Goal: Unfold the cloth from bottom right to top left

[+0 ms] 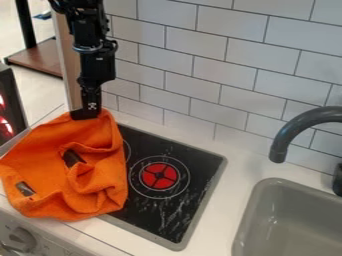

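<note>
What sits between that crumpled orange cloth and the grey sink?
In the camera view, between the cloth and the sink lie the uncovered part of a black stovetop with a red burner, then white counter.

The cloth (100,187) at the counter's left end looks to us like soft, matt, slightly fuzzy fabric. Beneath it, we see a smooth, glossy stovetop (200,172) with whitish streaks. The counter (220,210) looks smooth, and we find glazed-looking tiles (246,50) along its back edge. The sink (294,220) has a smooth, satiny finish; the gripper (87,114) resembles black plastic.
</note>
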